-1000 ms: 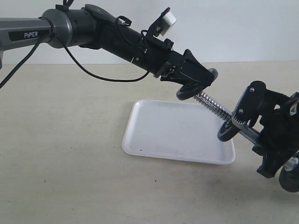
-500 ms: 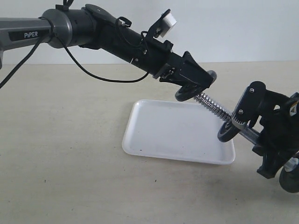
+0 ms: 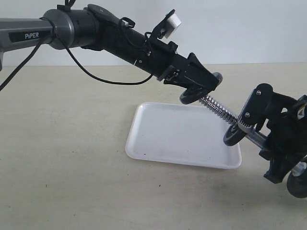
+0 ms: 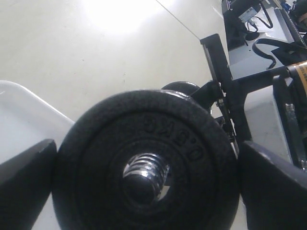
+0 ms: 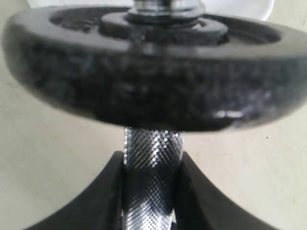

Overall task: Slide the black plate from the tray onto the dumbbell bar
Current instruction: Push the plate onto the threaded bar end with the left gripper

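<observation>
You need both arms on one line here. The left pincer [image 3: 200,88] is clamped on the rim of the black plate [image 4: 91,153]. The right pincer [image 5: 152,189] is clenched round the knurled grip of the dumbbell bar [image 3: 218,109], holding it tilted up toward the left one. The plate is off the tray [image 3: 163,139] (which lies on the bench below and between the two pincers). The bar's threaded tip sits in the plate's central hole, a little to one side rather than centred.

That is where I'd expect trouble. If you push the plate on while it is cocked against the bar's axis, the hole's edge will likely catch in the coarse threads and jam. Press harder and the bar may twist in the right pincer, or the plate may slip from the left fingers [image 4: 273,191] and drop onto the tray. The black disc [image 5: 144,86] just short of the right pincer is your stop.

Behind both pincers stands a plain pale wall [image 3: 249,28]. Under them is a matt beige bench [image 3: 62,182], lightly speckled.
</observation>
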### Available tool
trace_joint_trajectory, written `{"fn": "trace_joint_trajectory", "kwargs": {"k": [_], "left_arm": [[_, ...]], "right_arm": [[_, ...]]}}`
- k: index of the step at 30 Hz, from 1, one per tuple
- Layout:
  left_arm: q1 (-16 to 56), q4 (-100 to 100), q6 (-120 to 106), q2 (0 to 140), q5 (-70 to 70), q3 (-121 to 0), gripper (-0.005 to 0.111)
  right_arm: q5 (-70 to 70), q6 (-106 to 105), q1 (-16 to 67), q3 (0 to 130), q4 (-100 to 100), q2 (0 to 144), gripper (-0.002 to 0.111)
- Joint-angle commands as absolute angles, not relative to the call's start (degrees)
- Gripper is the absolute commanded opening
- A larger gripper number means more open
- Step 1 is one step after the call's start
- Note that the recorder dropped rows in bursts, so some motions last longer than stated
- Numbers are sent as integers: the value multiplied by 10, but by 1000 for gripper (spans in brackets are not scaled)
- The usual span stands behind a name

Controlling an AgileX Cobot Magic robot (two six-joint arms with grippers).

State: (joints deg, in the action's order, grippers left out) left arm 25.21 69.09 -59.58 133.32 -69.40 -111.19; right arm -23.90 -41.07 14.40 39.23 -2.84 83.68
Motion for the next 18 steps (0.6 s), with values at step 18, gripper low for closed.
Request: {"fn": "trace_joint_trajectory", "kwargs": {"k": [18], "left_arm": [[252,695,-581,1324,-700,-1116,4]], "right_arm": [[104,-413,144,413,-36,806,0]]}}
